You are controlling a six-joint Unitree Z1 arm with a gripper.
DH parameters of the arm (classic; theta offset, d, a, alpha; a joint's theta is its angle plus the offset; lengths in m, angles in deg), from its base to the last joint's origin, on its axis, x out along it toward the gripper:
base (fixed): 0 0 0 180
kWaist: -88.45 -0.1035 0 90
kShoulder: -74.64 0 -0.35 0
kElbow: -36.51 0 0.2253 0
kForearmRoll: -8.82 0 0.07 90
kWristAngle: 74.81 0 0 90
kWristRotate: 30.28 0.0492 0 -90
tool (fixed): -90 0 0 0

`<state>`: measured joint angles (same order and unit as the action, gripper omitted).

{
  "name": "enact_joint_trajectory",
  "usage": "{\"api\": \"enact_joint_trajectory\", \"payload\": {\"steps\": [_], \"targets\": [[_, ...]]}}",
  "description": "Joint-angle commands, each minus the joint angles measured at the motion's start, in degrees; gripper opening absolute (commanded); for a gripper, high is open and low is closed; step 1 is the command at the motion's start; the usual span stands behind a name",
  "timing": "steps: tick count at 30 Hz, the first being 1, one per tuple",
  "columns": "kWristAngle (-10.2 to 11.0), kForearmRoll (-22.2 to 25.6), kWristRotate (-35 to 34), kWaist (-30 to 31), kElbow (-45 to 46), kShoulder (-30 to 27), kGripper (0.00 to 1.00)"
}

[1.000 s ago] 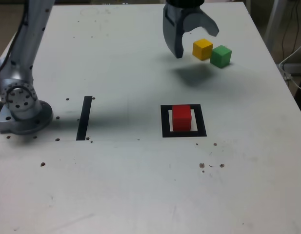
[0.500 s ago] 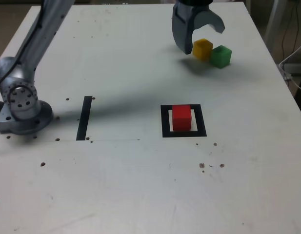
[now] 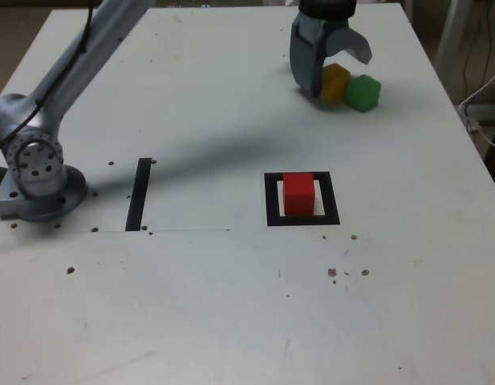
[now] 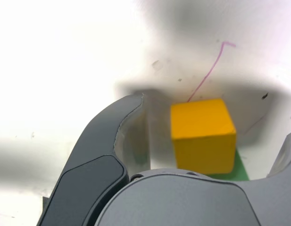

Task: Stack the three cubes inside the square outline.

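At the far right of the table in the exterior view, the yellow cube [image 3: 338,83] rests beside the green cube [image 3: 363,92], the two touching or nearly so. My gripper [image 3: 337,76] is low over the yellow cube and open, one finger on each side. The wrist view has the yellow cube [image 4: 202,134] between the dark fingers [image 4: 112,136], with gaps on both sides, and a sliver of the green cube [image 4: 238,169] behind it. The red cube [image 3: 298,193] stands inside the square outline [image 3: 271,200] near the table's middle.
A straight black tape strip [image 3: 138,194] lies towards the exterior view's left, near the arm's base [image 3: 38,172]. The table's right edge [image 3: 464,120] runs close to the green cube, with cables beyond it. Small dark specks dot the white tabletop.
The gripper has come down and shifted to the exterior view's right, from hovering left of the yellow cube to straddling it. No cube has moved.
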<state>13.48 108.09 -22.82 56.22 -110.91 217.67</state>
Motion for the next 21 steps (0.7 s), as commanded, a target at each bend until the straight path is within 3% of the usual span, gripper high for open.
{"api": "enact_joint_trajectory", "payload": {"steps": [1, 8, 11, 14, 16, 21], "targets": [[-0.2, 0.5, 0.1, -0.1, -1.1, 1.3, 0.98], [0.1, 3.5, 0.0, -0.3, -4.1, 4.0, 0.83], [0.7, 5.2, -0.2, -0.2, -5.2, 4.3, 0.67], [1.5, 6.0, -0.1, 0.0, -6.1, 4.3, 0.44], [1.9, 6.1, 0.0, 0.2, -6.4, 4.2, 0.35], [2.0, 6.5, 0.1, 0.4, -6.6, 4.1, 0.32]]}}
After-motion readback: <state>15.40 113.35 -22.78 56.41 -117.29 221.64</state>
